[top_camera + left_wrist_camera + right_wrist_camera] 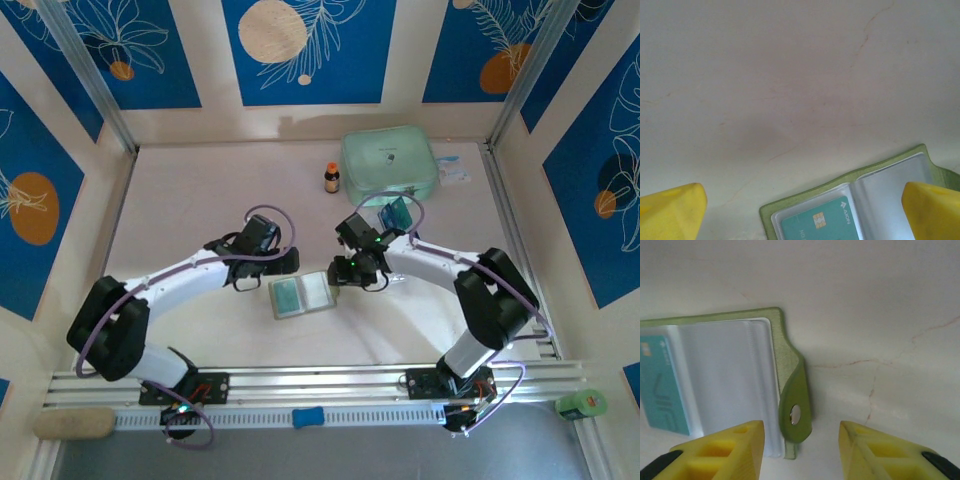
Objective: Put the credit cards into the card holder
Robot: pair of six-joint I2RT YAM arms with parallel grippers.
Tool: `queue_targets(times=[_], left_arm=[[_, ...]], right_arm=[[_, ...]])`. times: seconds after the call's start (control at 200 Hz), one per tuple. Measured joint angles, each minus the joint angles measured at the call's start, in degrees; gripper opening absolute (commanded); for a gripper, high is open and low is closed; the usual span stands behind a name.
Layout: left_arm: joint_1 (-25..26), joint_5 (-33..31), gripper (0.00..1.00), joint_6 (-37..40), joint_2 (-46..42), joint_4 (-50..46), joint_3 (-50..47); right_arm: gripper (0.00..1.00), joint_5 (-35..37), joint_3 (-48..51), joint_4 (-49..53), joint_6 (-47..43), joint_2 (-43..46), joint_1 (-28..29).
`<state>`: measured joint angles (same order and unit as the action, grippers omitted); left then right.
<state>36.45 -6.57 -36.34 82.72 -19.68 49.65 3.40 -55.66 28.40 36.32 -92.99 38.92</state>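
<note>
Centrally, observed olive-green card holder (302, 295) lying open on pale, faintly veined table (200, 190); clear glossy pockets inside, flat teal credit card (820, 222) seated in one. Found right gripper (800, 437) fingers apart, straddling rounded snap tab (796, 407) with small metal stud. Found left gripper (803, 197) fingers spread wide, empty, above holder's edge.

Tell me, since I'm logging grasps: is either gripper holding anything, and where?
Nothing held: left gripper open; right gripper open, card holder's snap tab untouched between its fingers.
</note>
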Motion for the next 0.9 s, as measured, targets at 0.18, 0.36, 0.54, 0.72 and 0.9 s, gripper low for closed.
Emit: queue_targets(times=[0.18, 0.36, 0.54, 0.72, 0.9], left_arm=[[-0.07, 0.15, 1.00, -0.74, 0.83, -0.11, 0.44], [-0.07, 0.15, 1.00, -0.79, 1.38, -1.62, 1.55], [-0.09, 0.68, 1.00, -0.79, 1.36, -2.16, 2.27], [-0.09, 2.12, 1.00, -0.81, 0.83, -2.23, 2.03], [-0.09, 3.43, 1.00, -1.27, -0.98, -3.98, 1.62]], right_arm=[[0.05, -1.55, -0.87, -1.27, -2.34, -2.38, -1.25], [0.00, -2.69, -1.22, -2.19, -2.84, -2.95, -2.05], [0.00, -2.78, 1.55, -3.50, -1.29, -0.74, -1.36], [0.17, -2.73, 4.11, -3.48, 0.70, 1.68, 0.07], [0.30, -1.68, 1.64, 1.05, -0.55, 2.08, 0.13]])
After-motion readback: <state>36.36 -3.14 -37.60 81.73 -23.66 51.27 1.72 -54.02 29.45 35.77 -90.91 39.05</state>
